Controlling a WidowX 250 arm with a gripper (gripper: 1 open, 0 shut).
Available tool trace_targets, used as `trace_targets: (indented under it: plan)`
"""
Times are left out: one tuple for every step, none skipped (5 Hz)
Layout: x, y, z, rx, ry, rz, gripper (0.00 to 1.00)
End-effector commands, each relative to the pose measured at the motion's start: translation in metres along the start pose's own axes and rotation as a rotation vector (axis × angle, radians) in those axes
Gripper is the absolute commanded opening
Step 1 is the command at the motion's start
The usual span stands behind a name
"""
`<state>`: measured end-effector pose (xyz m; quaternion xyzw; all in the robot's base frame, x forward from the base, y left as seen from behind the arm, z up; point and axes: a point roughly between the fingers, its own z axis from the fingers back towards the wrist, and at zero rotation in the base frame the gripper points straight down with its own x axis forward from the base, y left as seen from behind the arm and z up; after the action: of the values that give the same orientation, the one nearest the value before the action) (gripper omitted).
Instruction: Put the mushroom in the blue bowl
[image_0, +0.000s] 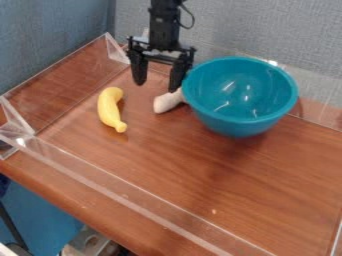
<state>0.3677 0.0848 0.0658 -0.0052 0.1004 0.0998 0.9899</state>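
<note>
"Brown wood grain covers the tabletop (201, 185), with a blue-grey wall (60, 35) at upper left and a grey textured one (267, 30) at upper right. A transparent rim (127, 200) slants across the lower left."

"Got it. Where's your pincer (160, 68)?"

"Top centre of the frame, hanging down from the dark arm (164, 25). I have it released, its two black fingers spread well apart with nothing gripped between them that I can see."

"And the mushroom?"

"I see the mushroom (167, 102) just above the middle of the frame, pale, lying on its side. It's outside the blue bowl (241, 98), right beside its left edge. From my end I can't tell whether the two touch."

"What's in the bowl?"

"Only shiny highlights on the teal inside, as far as my view goes. It sits upright in the upper right."

"Anything else nearby?"

"One yellow banana (111, 109), left of the mushroom and apart from it. I've also got blue material (40, 215) showing at lower left."
</note>
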Motion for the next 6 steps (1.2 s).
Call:
trace_targets:
  plan:
    - [0.01, 0.005, 0.012, -0.001, -0.042, 0.088, 1.0]
    - [0.014, 0.004, 0.004, -0.006, -0.02, 0.157, 1.0]
    - [0.016, 0.007, -0.004, 0.014, -0.003, 0.08, 1.0]
    - [0.017, 0.009, -0.01, 0.032, 0.008, 0.0, 1.0]
    - [0.018, 0.011, -0.013, 0.034, 0.018, -0.013, 1.0]
    - [0.018, 0.012, -0.014, 0.035, 0.027, -0.026, 0.0]
